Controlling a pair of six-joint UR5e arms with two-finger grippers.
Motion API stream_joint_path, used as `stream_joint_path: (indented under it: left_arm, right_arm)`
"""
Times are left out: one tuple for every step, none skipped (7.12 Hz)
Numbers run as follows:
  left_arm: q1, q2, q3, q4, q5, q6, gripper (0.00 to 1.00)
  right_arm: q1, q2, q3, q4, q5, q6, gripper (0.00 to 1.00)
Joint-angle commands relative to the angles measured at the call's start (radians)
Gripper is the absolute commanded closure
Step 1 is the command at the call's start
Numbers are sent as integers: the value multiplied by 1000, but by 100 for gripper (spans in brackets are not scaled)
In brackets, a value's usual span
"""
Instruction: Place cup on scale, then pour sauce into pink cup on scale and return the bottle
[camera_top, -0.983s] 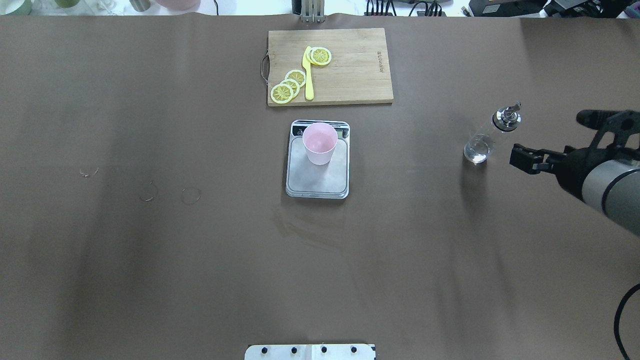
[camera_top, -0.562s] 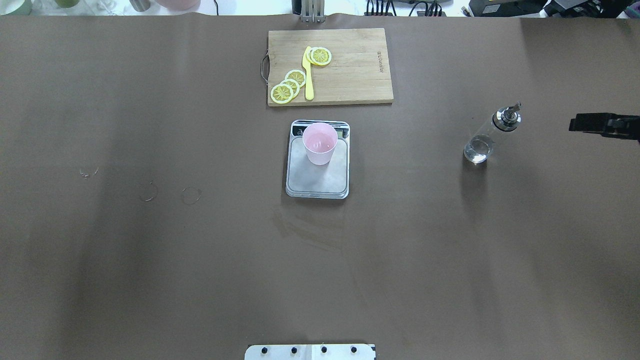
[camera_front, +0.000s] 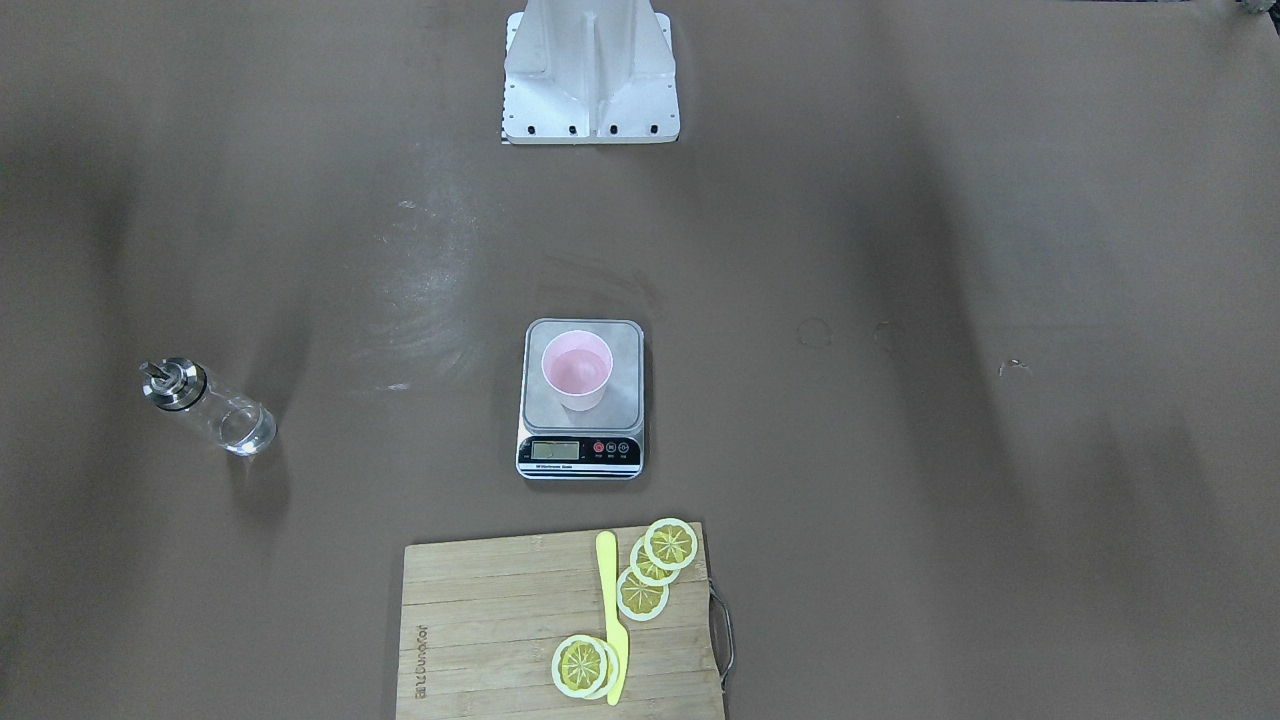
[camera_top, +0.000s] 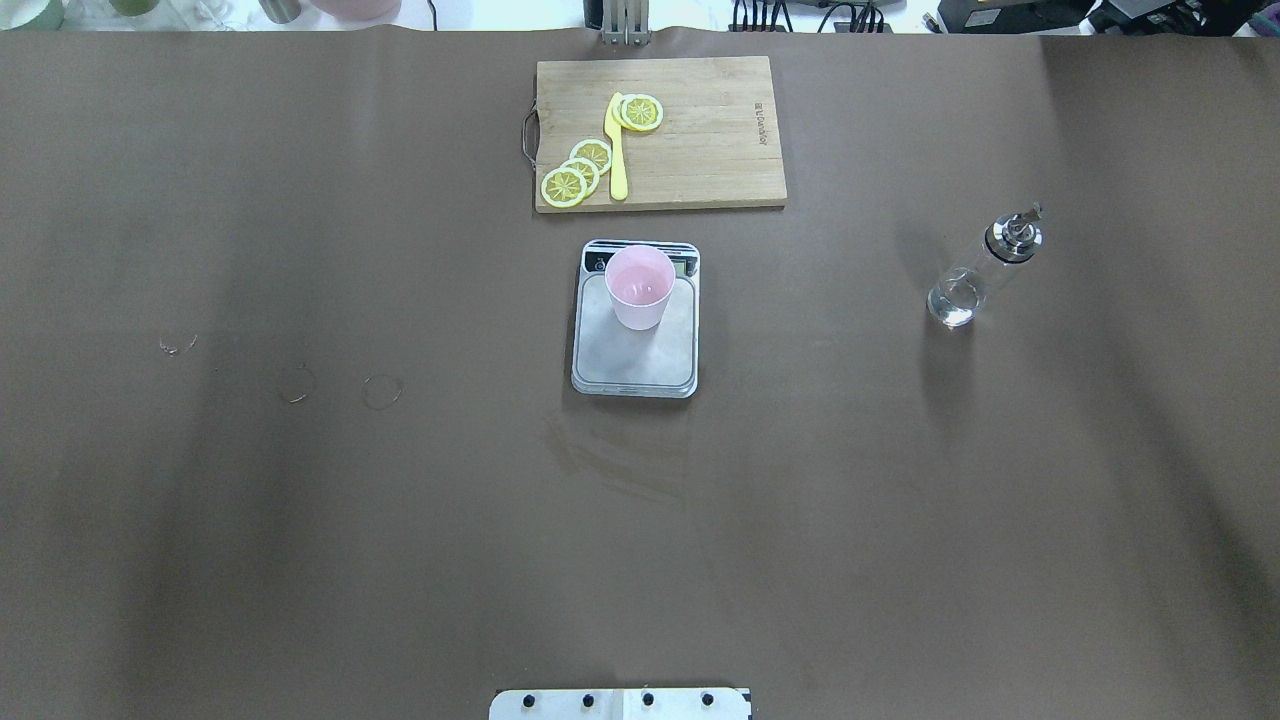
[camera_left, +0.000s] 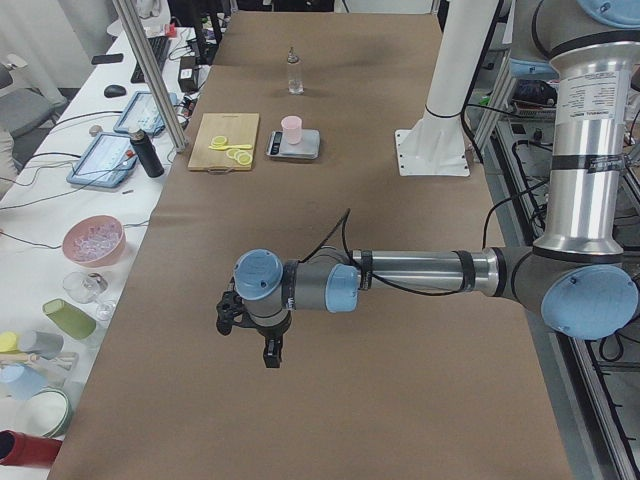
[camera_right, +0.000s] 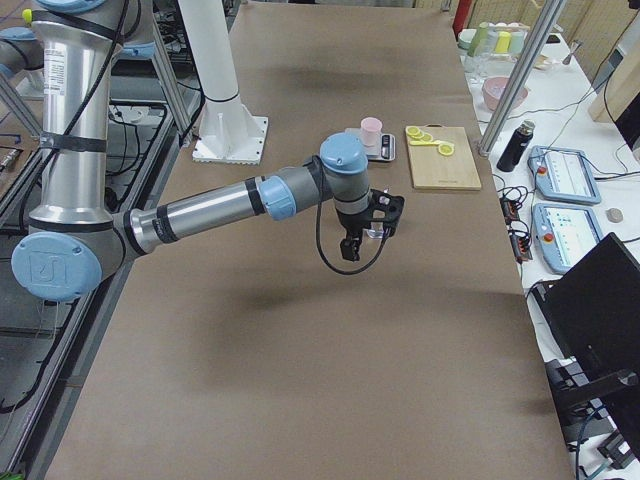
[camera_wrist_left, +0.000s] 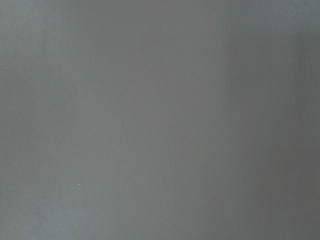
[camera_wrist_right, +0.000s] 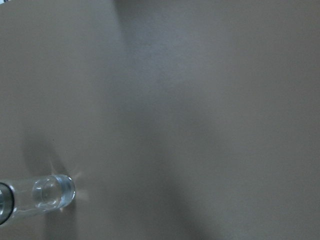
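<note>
Around the scale (camera_top: 634, 350), carrying the cup (camera_top: 640, 288), bare table (camera_top: 300, 550) is seen; the bottle (camera_top: 975, 275) is stood well to its right, the board (camera_top: 700, 140) just beyond. For the left gripper (camera_left: 250, 335) and right gripper (camera_right: 370, 233), open or closed cannot be told.

Diffuse overhead light; broad soft shadow bands across the table (camera_top: 300, 550). Bottle (camera_top: 968, 282) throws faint shadows both ways. Left wrist view: featureless grey blur.

The brand mark (camera_top: 760, 125) on the cutting board (camera_top: 700, 160) seems illegibly small.

Left arm (camera_left: 420, 272), right arm (camera_right: 200, 215): silver tubes, pale-blue round joint caps (camera_left: 259, 272), thin black cables (camera_right: 321, 248). Left gripper (camera_left: 252, 338) and right gripper (camera_right: 370, 228) are black. White bolted metal pedestal (camera_front: 590, 85).
</note>
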Motion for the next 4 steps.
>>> stream_joint_path:
  left_arm:
    - [0, -2, 3, 0, 5, 0, 2]
    - [0, 0, 1, 0, 5, 0, 2]
    - [0, 0, 0, 2, 5, 0, 2]
    - [0, 0, 0, -2, 7, 2, 2]
  right_arm:
    - [106, -8, -161, -57, 21, -205, 1]
    - [158, -42, -212, -79, 21, -293, 1]
    - [207, -67, -217, -85, 27, -312, 1]
    - [250, -65, -208, -120, 32, -312, 1]
